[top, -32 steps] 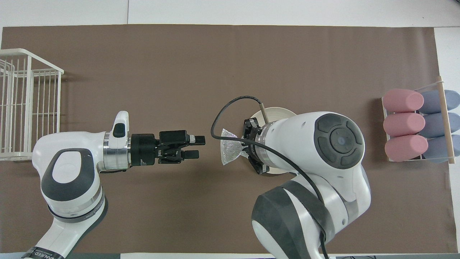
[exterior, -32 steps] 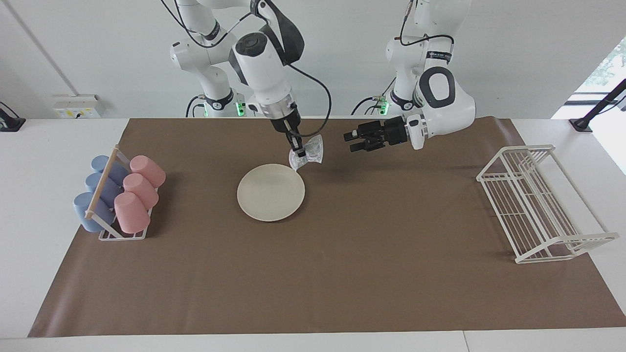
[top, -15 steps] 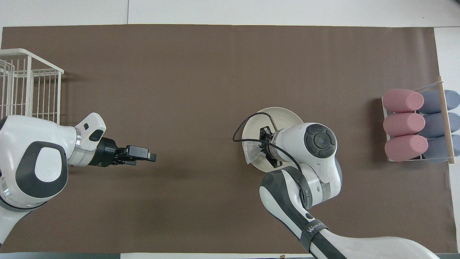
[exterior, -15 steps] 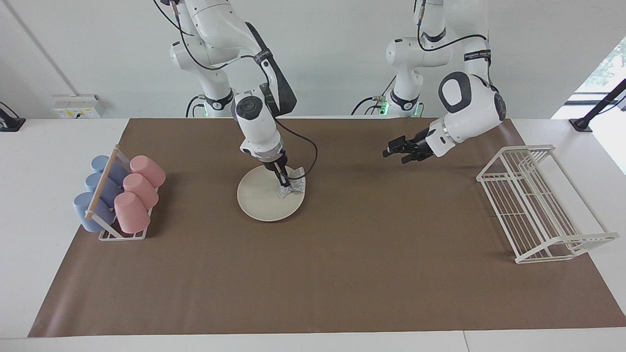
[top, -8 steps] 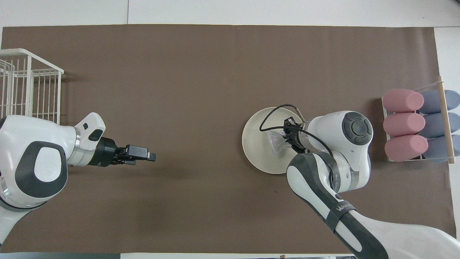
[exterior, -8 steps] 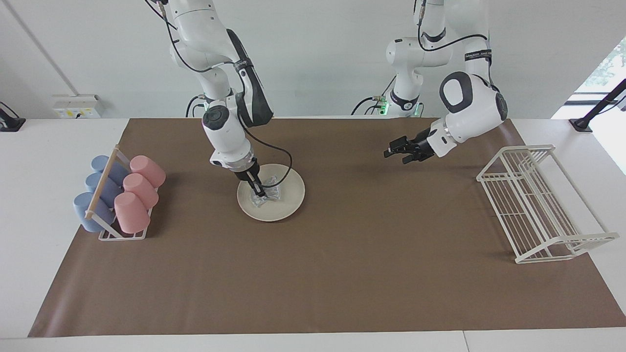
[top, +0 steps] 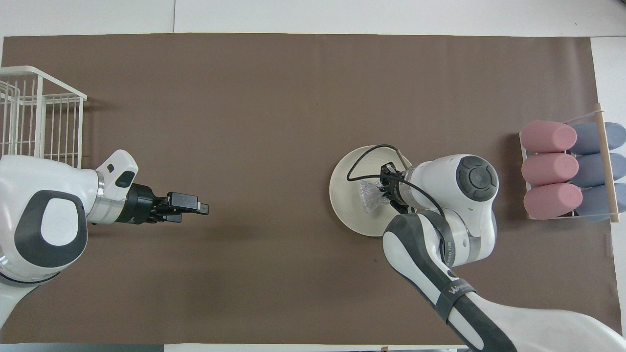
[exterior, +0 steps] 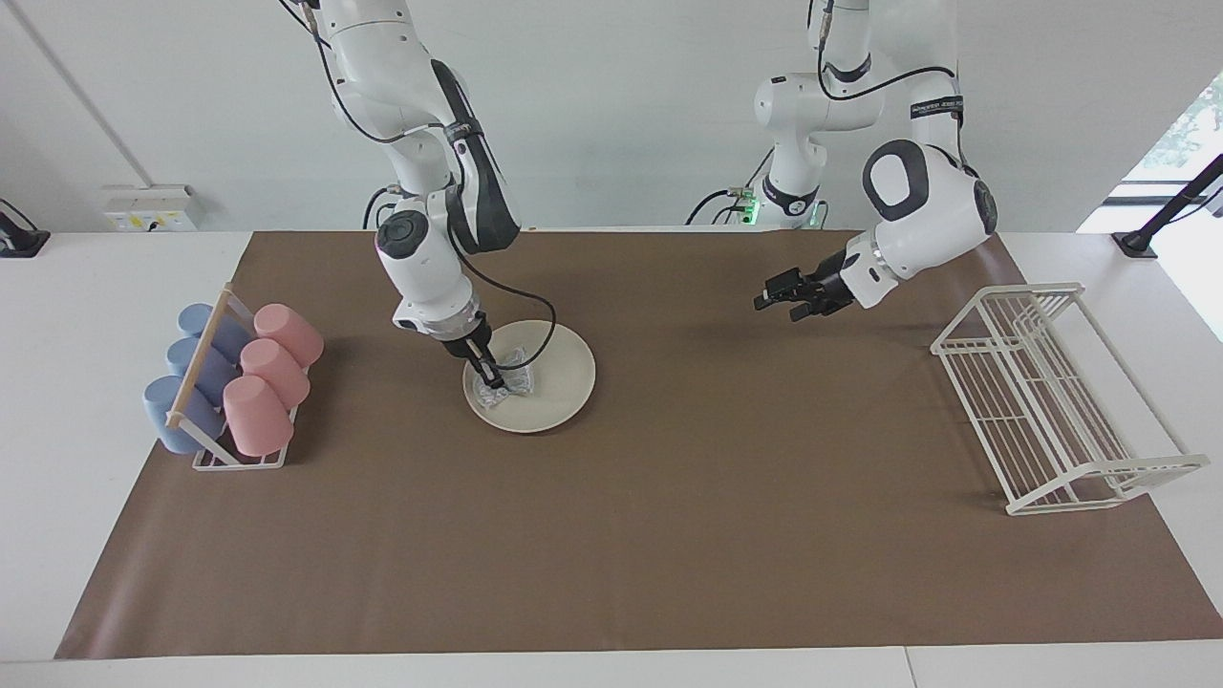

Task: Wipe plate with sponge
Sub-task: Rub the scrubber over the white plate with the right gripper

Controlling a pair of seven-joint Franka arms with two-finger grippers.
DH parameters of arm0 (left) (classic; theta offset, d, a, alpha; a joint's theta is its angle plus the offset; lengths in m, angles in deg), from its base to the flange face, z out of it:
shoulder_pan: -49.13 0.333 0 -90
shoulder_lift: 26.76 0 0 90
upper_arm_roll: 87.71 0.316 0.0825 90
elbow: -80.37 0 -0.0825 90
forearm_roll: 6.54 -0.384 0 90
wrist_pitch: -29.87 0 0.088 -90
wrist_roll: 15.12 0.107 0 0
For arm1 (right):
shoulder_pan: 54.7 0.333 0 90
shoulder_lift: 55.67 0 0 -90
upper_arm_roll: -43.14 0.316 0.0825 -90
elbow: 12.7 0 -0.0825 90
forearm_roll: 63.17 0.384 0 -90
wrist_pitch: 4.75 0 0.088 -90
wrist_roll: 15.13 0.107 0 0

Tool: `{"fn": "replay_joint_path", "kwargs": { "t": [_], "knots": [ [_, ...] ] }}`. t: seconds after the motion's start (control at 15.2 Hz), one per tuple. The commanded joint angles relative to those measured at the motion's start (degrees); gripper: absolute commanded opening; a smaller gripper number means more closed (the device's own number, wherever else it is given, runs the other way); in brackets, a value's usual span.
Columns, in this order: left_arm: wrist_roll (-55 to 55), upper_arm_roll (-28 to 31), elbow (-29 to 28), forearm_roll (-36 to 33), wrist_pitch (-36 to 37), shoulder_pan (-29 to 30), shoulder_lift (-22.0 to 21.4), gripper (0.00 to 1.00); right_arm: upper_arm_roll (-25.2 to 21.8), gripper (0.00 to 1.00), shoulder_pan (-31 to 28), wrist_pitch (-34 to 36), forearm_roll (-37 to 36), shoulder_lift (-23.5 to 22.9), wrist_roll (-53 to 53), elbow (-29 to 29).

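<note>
sponge pressed to plate mid-wipe

cups [exterior: 234, 377] sit racked at the right arm's end, clear of the work. the right gripper [exterior: 494, 380] is clamped on the sponge [exterior: 506, 375], tilted down so the pad lies flat against the plate [exterior: 554, 387], which rests on the mat [exterior: 611, 535] near the middle, good for dragging it across the face. the left gripper [exterior: 776, 298] waits with fingers spread wide, holding nothing, over bare mat toward the wire rack [exterior: 1046, 401], likely kept out of the wiping path.
</note>
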Motion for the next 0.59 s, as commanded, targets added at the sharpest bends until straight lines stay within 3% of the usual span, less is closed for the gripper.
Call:
{"fn": "replay_joint_path", "kwargs": {
  "t": [0.0, 0.26, 0.53],
  "knots": [
    [-1.4, -0.6, 1.8, -1.2, -0.3, 0.6, 1.2, 1.0, 0.3, 0.0, 2.9, -3.3, 1.6, 0.2, 4.6, 1.7],
    [-1.2, -0.5, 2.8, -1.2, -0.4, 0.2, 1.5, 1.0, 0.1, 0.0, 2.1, -3.4, 1.6, 0.2, 2.1, 1.7],
    [-1.3, -0.6, 2.8, -1.2, -0.4, 0.5, 1.5, 1.0, 0.1, 0.0, -5.2, -1.2, 1.6, 0.1, -12.7, 1.7]
  ]
}}
